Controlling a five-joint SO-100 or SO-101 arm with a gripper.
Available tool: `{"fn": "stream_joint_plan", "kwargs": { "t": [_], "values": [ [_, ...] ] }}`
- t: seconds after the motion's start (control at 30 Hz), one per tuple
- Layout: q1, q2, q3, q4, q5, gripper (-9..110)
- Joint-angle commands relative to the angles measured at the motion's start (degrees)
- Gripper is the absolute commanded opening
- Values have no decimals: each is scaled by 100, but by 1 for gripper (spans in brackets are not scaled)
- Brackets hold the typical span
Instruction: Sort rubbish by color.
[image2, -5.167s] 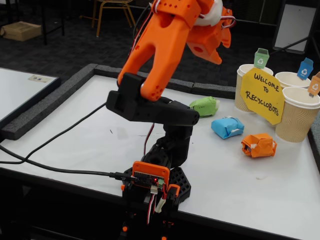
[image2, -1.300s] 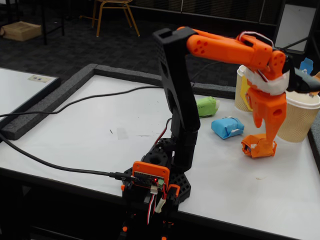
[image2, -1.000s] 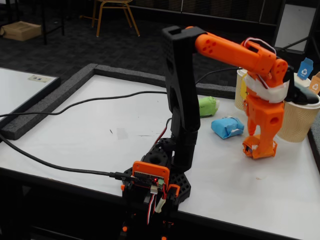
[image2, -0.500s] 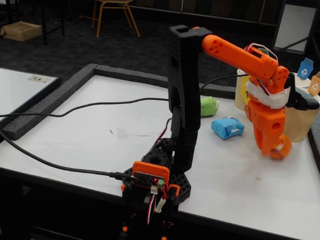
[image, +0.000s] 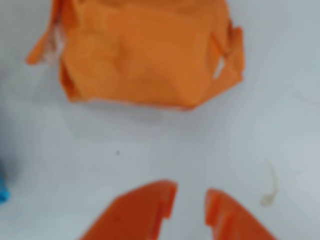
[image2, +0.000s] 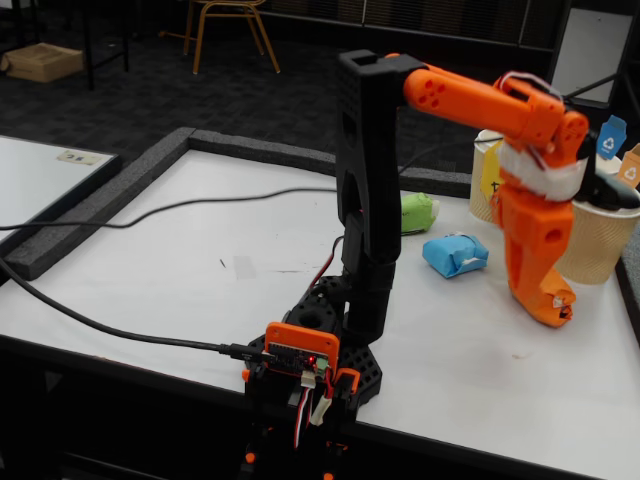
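While the gripper (image: 190, 205) hung open over the table (image: 160, 150), nothing sat between its fingers. Orange wad (image: 145, 50) lay just ahead.

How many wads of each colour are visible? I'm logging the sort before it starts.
Orange wad: 1, in the wrist view, ahead of the open gripper
Blue wad: 1, in the fixed view
Green wad: 1, in the fixed view
Total: 3
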Motion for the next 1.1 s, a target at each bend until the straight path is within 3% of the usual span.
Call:
{"fn": "stream_joint_plan", "kwargs": {
  "t": [0.0, 0.2, 0.3, 0.83, 1.07],
  "values": [
    [-35, 466, -1380, 431, -35, 0],
    [-35, 439, -1529, 202, -9, 0],
    [-35, 431, -1529, 62, 571, 0],
    [-44, 352, -1178, -571, 6829, 0],
    [-70, 176, -650, -686, 8262, 0]
  ]
}}
